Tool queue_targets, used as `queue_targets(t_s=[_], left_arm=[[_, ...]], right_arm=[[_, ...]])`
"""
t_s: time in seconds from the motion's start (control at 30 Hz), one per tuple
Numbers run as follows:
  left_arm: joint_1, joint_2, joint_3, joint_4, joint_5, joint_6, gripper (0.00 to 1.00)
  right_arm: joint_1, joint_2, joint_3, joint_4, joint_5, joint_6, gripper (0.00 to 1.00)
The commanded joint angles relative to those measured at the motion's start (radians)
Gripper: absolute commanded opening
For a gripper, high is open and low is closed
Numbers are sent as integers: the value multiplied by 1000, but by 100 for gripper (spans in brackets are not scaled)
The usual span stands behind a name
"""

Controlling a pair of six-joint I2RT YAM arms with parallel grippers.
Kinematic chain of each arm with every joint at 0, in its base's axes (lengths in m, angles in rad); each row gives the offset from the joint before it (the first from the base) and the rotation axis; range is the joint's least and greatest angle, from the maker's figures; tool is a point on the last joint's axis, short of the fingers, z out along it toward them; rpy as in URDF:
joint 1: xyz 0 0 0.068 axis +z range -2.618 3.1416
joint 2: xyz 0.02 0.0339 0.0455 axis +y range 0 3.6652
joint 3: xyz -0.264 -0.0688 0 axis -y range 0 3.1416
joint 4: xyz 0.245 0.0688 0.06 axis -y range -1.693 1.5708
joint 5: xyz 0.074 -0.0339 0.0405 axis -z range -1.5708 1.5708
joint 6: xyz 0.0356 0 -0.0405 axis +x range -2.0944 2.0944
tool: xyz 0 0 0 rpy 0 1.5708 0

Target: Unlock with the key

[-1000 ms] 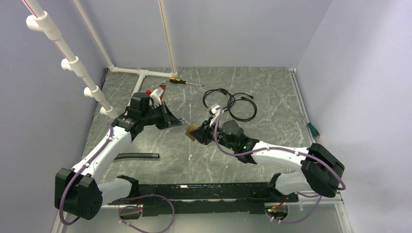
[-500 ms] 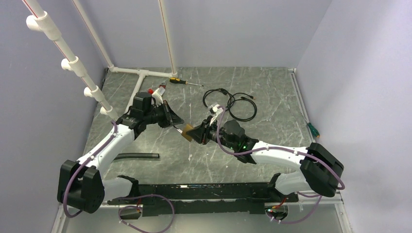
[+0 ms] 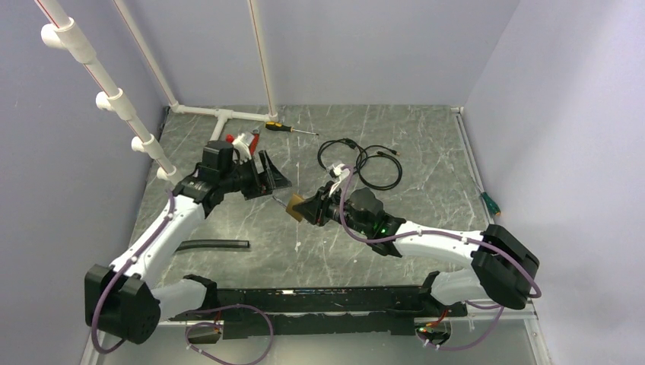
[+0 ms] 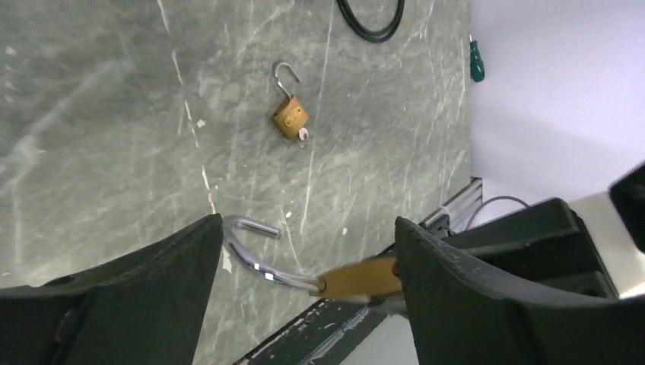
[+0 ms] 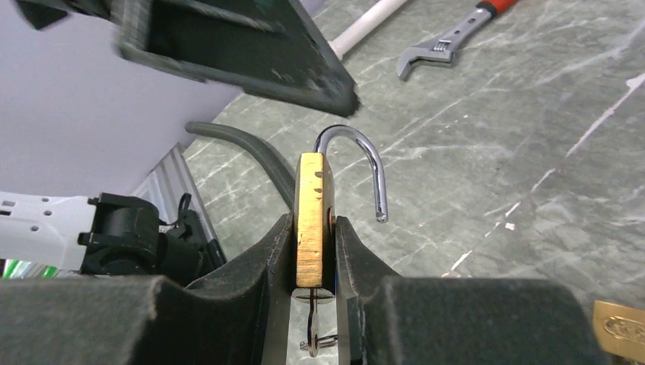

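padlock (image 5: 309, 217) in right gripper (image 5: 314, 236) | left gripper (image 3: 269, 178) just left of it | cable (image 3: 359, 161) behind on table (image 3: 426, 152)

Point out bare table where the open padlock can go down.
Free: the back right, between the cable and the right wall; the near middle, between the hose and the right arm. Crowded: back left, around wrench, screwdriver and left gripper.

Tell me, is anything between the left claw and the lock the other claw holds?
Nothing visible is. The open left gripper faces the padlock with only bare space between; the right gripper clamps its brass body.
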Motion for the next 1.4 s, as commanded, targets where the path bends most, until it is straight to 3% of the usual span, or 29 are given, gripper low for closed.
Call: queue_targets(t_s=[0.0, 0.1, 0.33, 0.47, 0.77, 1.37], left_arm=[[-1, -101, 112, -159, -140, 91, 95], [-1, -129, 167, -227, -143, 136, 99], [-1, -177, 186, -281, -368, 325, 99], [-2, -162, 207, -343, -382, 390, 99], [-1, -265, 83, -239, -394, 437, 99], [1, -254, 88, -245, -398, 449, 99]], right_arm=[[-3, -78, 37, 73, 36, -10, 0], [-2, -95, 22, 18, 25, 5, 0], [-2, -74, 60, -149, -124, 55, 0], [-2, -5, 94, -217, -232, 65, 0], [-3, 201, 162, -195, -492, 149, 0], [-127, 401, 240, -132, -498, 168, 0]])
